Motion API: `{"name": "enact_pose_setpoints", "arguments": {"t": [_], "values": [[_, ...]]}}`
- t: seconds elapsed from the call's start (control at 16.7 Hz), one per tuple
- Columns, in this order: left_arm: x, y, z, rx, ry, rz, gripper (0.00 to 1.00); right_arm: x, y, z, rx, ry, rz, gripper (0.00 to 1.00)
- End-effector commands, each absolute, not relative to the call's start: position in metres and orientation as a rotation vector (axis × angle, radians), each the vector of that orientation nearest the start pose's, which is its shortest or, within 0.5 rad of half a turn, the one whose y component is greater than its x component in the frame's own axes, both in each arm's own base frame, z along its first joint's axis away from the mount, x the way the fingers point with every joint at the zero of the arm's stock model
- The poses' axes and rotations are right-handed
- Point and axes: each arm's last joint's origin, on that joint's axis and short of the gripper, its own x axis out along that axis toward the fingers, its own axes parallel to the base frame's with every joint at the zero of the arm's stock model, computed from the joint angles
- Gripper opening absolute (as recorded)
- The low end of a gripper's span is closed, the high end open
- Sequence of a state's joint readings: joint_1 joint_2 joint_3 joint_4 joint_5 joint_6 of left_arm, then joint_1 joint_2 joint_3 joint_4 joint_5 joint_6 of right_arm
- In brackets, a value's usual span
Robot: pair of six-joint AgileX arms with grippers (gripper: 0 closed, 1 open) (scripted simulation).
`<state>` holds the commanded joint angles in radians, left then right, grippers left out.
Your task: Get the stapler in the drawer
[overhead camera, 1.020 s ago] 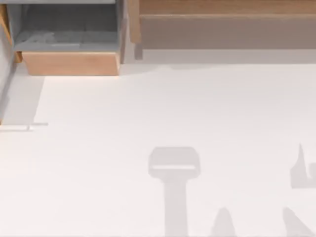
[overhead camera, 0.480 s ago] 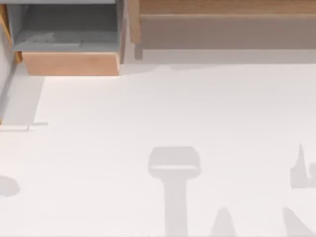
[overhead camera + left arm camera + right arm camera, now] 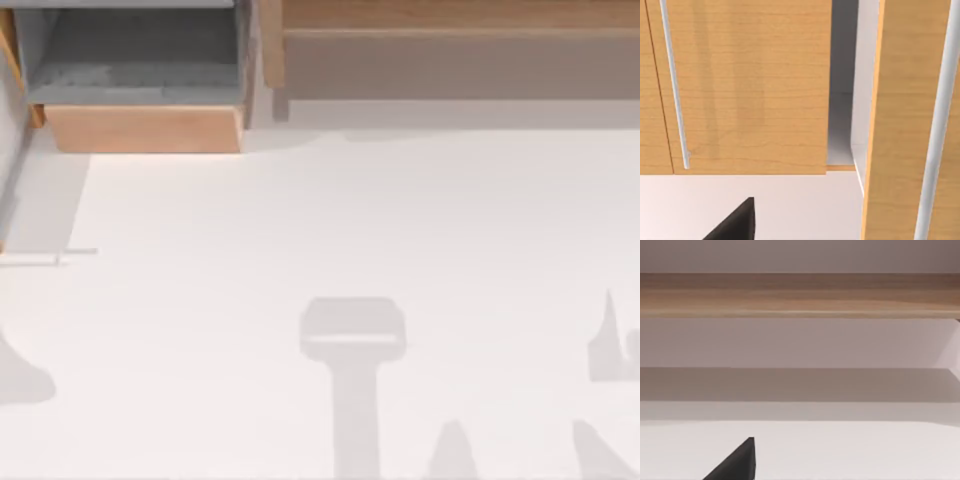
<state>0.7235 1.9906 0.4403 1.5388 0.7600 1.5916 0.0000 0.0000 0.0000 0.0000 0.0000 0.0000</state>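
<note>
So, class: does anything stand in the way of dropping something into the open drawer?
Nothing visible does. The drawer stands pulled out at the far left of the table, its grey inside open from above. The shelf unit sits to its right, beside it, not over it.

Open grey-walled drawer (image 3: 140, 128) with tan front, table's far left
</note>
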Motion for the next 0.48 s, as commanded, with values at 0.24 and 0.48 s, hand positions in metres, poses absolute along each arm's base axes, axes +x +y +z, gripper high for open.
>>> {"name": "enact_pose_setpoints", "arguments": {"t": [0.24, 0.48], "values": [[0.244, 0.175, 0.095, 1.571, -0.016, -0.016, 1.00, 0.106, -0.001, 0.160, 0.000, 0.000, 0.000, 1.00], [0.254, 0.174, 0.095, 1.571, -0.016, -0.016, 1.00, 0.106, -0.001, 0.160, 0.000, 0.000, 0.000, 1.00]]}}
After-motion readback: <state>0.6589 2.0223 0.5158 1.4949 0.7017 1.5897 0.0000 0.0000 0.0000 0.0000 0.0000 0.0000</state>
